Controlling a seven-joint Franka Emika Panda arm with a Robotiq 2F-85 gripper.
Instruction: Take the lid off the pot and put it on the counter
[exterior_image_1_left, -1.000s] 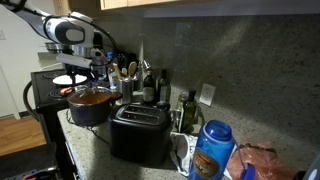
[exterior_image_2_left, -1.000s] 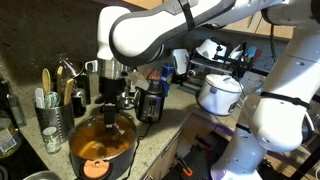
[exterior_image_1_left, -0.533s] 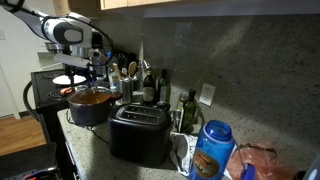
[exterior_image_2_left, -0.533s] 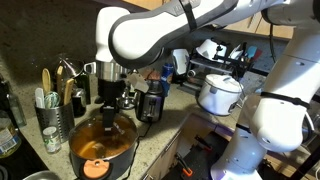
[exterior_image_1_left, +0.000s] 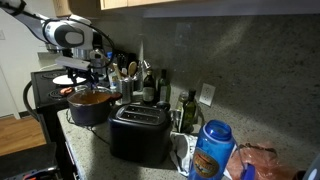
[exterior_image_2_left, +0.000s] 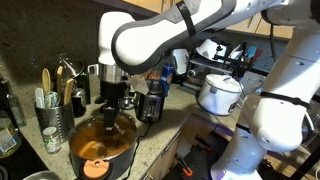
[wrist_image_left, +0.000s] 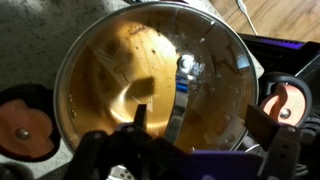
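Observation:
The dark grey pot with its orange-red inside stands on the granite counter and shows in both exterior views. The see-through lid with its long handle lies over the pot. Its shiny handle seems to cross the opening, shifted to the right. My gripper hangs right above the pot in both exterior views. Its fingers are spread wide, open, on either side of the lid's handle. I cannot tell whether they touch the lid.
A black toaster stands beside the pot. Bottles and a utensil holder stand against the backsplash. The black stove carries a white plate. A blue bottle stands further along. A white cooker stands on the counter.

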